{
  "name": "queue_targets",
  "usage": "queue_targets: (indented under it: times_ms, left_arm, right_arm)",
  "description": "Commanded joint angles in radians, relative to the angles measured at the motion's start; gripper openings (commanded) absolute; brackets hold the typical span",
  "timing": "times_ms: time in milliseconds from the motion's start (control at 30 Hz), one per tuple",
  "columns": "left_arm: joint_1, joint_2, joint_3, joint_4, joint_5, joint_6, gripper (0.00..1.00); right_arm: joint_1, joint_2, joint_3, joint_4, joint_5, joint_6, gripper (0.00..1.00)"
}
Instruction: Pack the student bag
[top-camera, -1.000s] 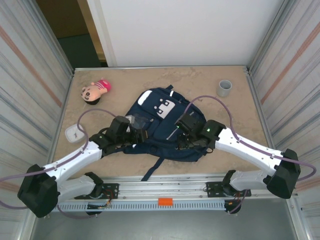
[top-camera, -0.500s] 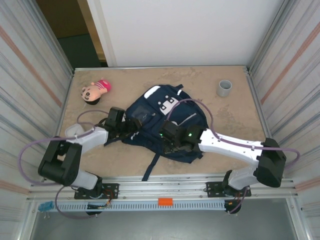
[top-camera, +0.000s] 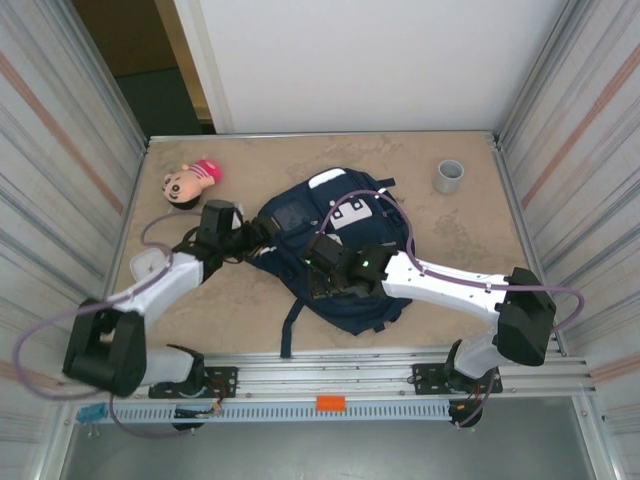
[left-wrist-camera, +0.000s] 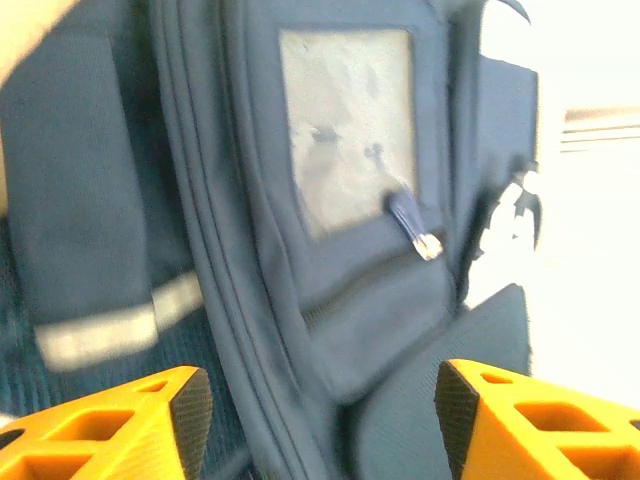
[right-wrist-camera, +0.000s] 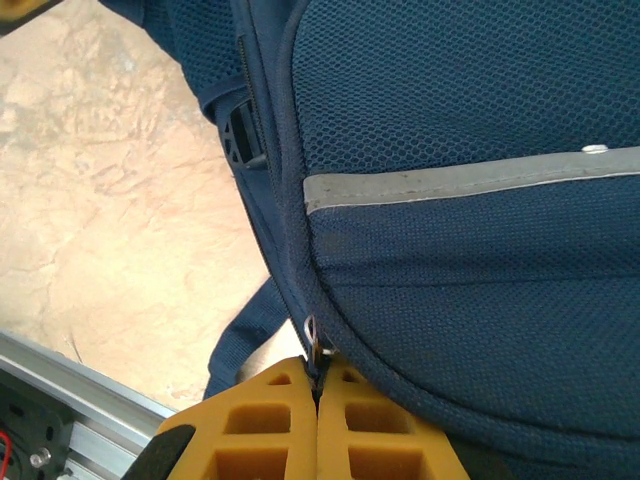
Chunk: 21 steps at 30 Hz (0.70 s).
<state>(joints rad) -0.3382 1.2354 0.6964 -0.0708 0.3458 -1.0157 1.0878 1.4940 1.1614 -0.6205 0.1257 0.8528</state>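
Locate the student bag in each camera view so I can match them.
Top external: student bag centre frame, on the tan tabletop.
Left wrist: left and centre, beyond the open left fingers.
Right wrist: upper right; shut right fingers pinch its zipper pull.
Shared landmark: the tan tabletop.

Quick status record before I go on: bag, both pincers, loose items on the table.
bag: student bag lying flat at the centre of the table
left pincer: open, holding nothing, facing the bag's window pocket
right pincer: shut on zipper pull, at the seam by the striped pocket
loose items: plush doll far left; grey cup far right
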Motion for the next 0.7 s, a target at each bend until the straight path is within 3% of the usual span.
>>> queue_targets:
  times_ms: [0,133,267,667]
  left_arm:
    - [-0.028,-0.128,-0.062,-0.144,0.021,-0.139,0.60]
    - [-0.134,-0.235,-0.126,-0.122,-0.008,-0.300,0.57]
    - [-0.243,-0.213,-0.150,-0.024,-0.014,-0.434,0.55]
    - [-0.362,-0.080,-0.115,0.188,-0.056,-0.518,0.53]
  right_arm:
    - [-0.015,-0.029,0.004,0.014,-0.014,-0.024,0.00]
    - [-0.016,-0.034,0.005,0.004,-0.020,-0.037,0.00]
    - [-0.016,-0.034,0.000,0.006,-0.026,-0.047,0.00]
    - [-0.013,-0.042,-0.008,0.008,-0.031,-0.060,0.00]
